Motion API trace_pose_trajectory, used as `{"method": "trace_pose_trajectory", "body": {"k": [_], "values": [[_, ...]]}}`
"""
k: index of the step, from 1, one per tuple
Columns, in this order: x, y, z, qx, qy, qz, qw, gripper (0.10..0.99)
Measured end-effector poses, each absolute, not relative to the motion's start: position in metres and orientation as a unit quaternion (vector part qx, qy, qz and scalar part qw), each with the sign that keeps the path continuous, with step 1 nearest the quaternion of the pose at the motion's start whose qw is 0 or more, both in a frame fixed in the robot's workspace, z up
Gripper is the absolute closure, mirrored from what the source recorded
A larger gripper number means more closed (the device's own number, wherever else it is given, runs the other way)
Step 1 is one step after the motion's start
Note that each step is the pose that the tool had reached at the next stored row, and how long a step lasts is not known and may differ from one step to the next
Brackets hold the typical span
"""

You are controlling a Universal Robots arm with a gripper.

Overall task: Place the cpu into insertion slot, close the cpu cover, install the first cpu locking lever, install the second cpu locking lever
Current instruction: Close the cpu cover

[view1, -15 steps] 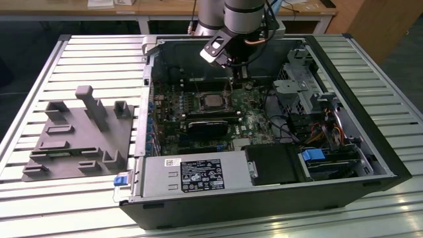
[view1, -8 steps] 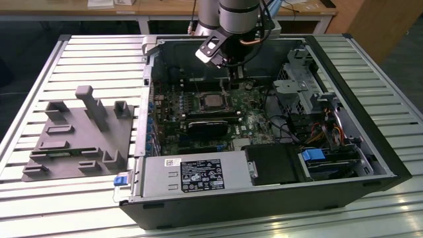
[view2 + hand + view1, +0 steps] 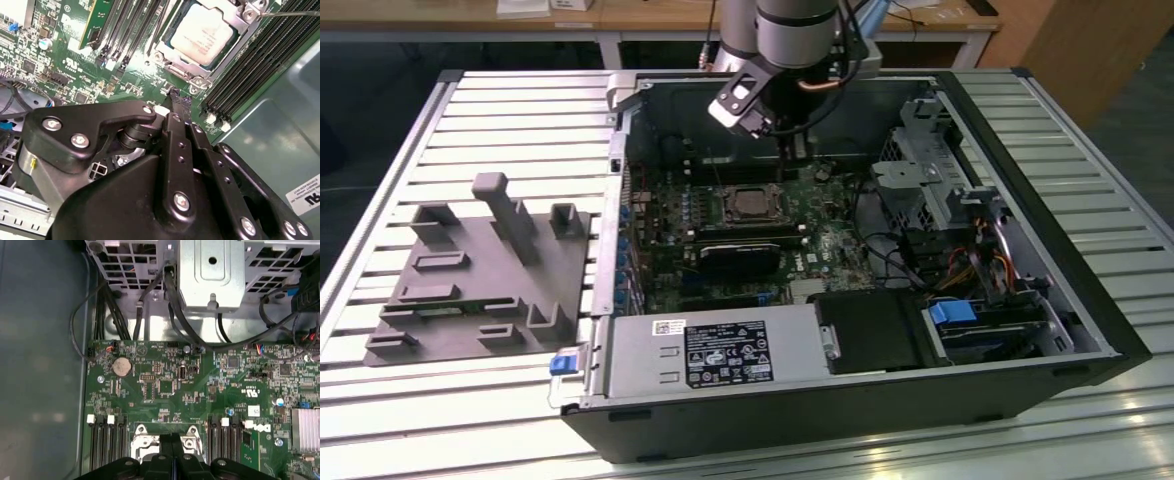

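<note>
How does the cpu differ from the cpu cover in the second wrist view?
Shape: the cpu is a solid pale square; the cpu cover is a frame with a window in its middle. Size: the cpu cover is slightly larger and rims the cpu. Finish: the cpu looks matte; the cpu cover is shinier. Both are silver-grey metal and lie flat.

A robotics lab or workshop. An industrial robot arm [image 3: 781, 35] reaches down into a desktop computer case [image 3: 854, 415] that lies open on its side, with its green motherboard [image 3: 165, 385] exposed. The case rests on a slatted aluminium table [image 3: 520, 110], beside a grey fixture plate [image 3: 480, 280] with upright posts. A wooden workbench [image 3: 654, 15] stands behind the table.
</note>
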State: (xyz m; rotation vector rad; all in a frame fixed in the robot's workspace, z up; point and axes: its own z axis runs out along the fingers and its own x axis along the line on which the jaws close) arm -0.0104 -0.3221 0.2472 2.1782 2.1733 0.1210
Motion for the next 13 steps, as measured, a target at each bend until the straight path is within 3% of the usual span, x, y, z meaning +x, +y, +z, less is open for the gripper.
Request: {"method": "trace_pose_trajectory", "body": {"k": [13], "values": [[-0.028, -0.322, 0.246, 0.707, 0.705, 0.039, 0.031, 0.984]]}}
